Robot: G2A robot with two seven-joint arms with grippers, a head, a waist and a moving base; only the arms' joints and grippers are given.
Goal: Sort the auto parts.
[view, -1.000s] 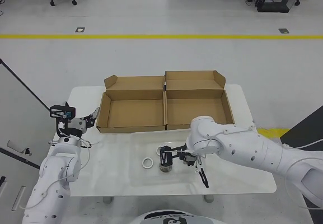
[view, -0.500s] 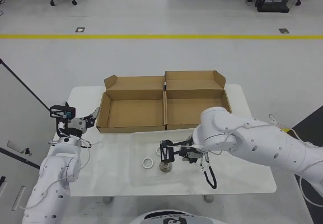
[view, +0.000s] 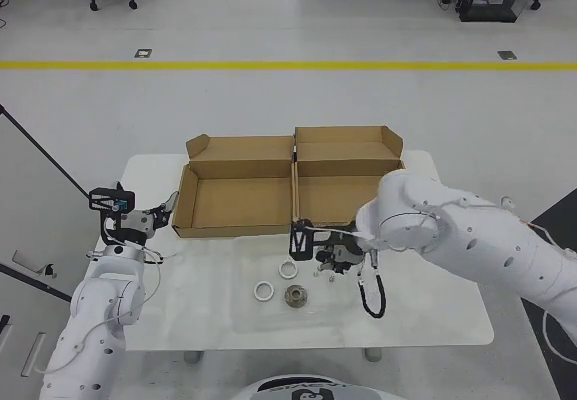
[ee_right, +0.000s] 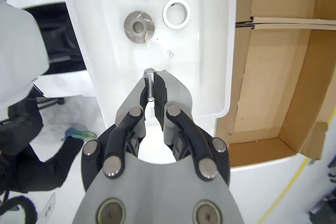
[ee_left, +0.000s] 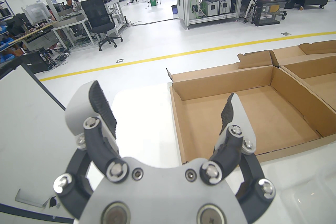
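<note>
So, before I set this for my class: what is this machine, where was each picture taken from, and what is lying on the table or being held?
This is a robot with two arms, sorting auto parts. The top view looks down from a camera above the arms. Each wrist view comes from a camera on that arm's wrist. On the white table two open cardboard boxes stand side by side, the left box and the right box. In front of them lie a white ring, a second white ring and a metal disc. The right gripper has its fingers shut on a threaded bolt. The left gripper is open and holds nothing.
</note>
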